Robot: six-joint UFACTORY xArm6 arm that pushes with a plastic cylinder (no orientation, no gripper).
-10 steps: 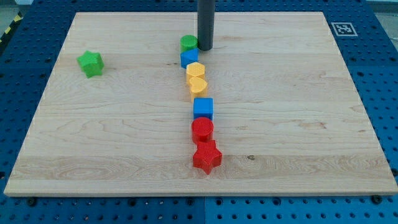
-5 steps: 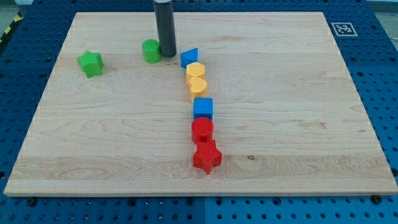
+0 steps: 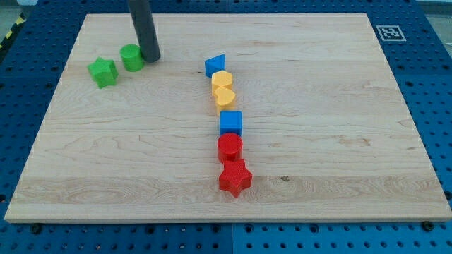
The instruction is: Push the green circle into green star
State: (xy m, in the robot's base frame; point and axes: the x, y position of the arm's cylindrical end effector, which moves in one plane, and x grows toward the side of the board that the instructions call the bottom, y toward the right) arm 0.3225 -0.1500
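Green circle (image 3: 131, 57): shoved leftward by my tip (image 3: 151, 58), now just right of green star (image 3: 103, 72); contact imminent; no gripper fitted.

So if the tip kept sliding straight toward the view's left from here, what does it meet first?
My tip sits against the green circle, so that comes first; just beyond lies the green star, slightly lower in view.

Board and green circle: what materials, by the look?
Board: light wood, visible grain lines and a small knot, smooth matte finish. Green circle: probably plastic, uniform saturated colour, matte; possibly 3D-printed, too small to confirm. My tip sits against its right side.
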